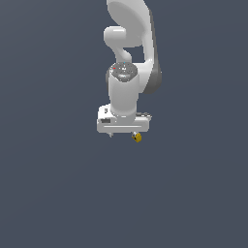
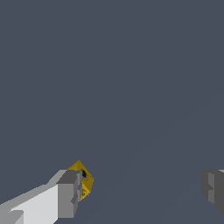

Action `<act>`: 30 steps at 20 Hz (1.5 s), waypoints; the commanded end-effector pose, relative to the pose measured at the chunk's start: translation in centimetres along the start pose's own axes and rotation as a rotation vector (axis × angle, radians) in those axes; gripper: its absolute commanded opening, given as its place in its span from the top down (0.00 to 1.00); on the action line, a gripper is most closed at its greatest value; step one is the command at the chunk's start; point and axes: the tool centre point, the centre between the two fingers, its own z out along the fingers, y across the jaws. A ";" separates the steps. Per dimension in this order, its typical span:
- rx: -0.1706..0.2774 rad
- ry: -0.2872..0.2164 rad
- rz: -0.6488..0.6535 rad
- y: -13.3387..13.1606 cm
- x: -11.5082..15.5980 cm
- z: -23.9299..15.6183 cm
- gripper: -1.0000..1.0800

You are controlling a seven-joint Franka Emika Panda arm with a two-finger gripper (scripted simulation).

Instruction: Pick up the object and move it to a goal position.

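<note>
The object [image 1: 137, 137] is a tiny yellow-orange blocky piece. In the exterior view it sits just below the white gripper's [image 1: 123, 134] end toward the exterior view's right. In the wrist view the object [image 2: 84, 179] lies right beside the inner face of one grey fingertip [image 2: 69, 192]. The other fingertip [image 2: 213, 189] stands far from it. The gripper [image 2: 142, 190] is open wide, with nothing clamped between the fingers. I cannot tell whether the near finger touches the piece.
A plain dark grey-blue surface [image 1: 58, 193] fills both views. The white arm [image 1: 131, 43] rises behind the gripper toward the top of the exterior view. No goal marker shows.
</note>
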 end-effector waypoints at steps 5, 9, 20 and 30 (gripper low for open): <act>0.001 -0.002 -0.069 -0.8 -0.6 1.0 0.04; 0.002 -0.004 -0.150 -1.8 -1.4 2.1 0.04; 0.014 -0.008 -0.484 -5.9 -5.0 6.2 0.04; 0.025 -0.008 -0.655 -7.9 -7.1 8.0 0.04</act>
